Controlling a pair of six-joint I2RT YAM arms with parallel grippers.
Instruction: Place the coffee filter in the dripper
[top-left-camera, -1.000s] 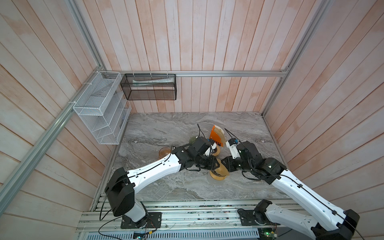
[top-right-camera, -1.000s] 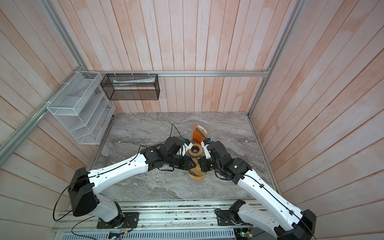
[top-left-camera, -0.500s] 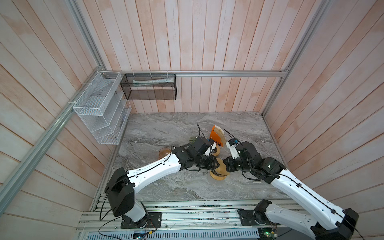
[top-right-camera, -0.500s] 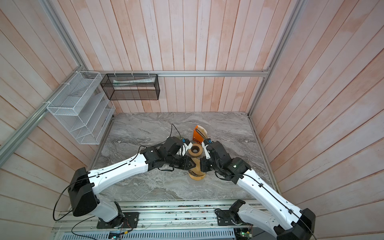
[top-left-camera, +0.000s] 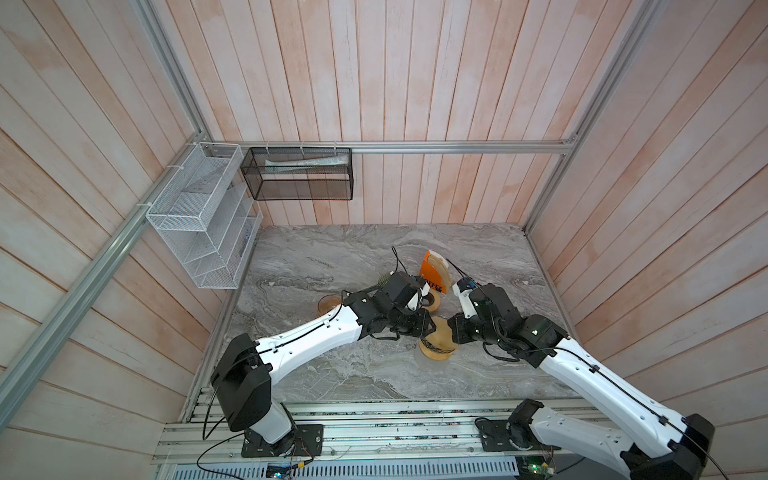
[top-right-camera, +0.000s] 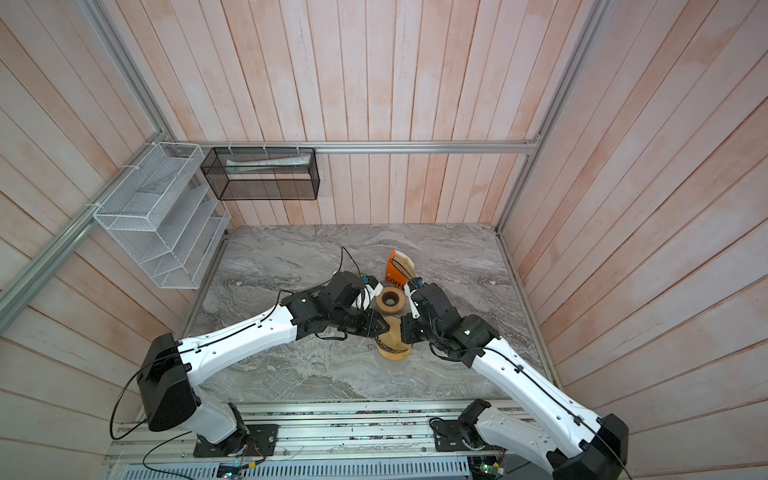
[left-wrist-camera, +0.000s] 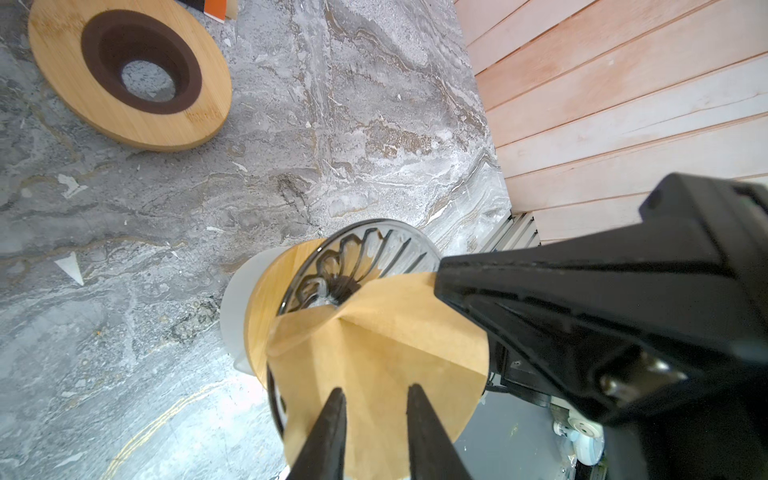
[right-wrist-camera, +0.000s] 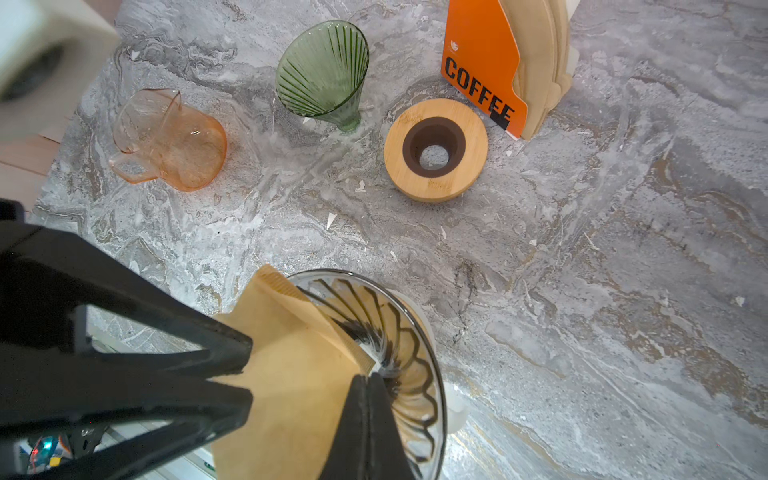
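My right gripper (right-wrist-camera: 369, 378) is closed tight on one edge of the coffee filter (right-wrist-camera: 291, 374), right at the rim of the glass dripper (right-wrist-camera: 419, 365). My left gripper (left-wrist-camera: 376, 390) stands a little open at the filter's wide end, and I cannot tell whether it has any hold there. The dripper sits on a wooden collar (left-wrist-camera: 266, 307) over a white cup (left-wrist-camera: 235, 303). The stack stands toward the counter (right-wrist-camera: 582, 249) edge nearest my bases, slightly toward its right edge. The filter's point is down in the bowl, but most of the paper leans out over the rim, folded and not opened against the ribs.

I judge the risks so. If I let go now, the folded paper may spring out or sit crooked. Pulling my grippers apart could tear it. Pressing down off-centre could tip the tall stack.
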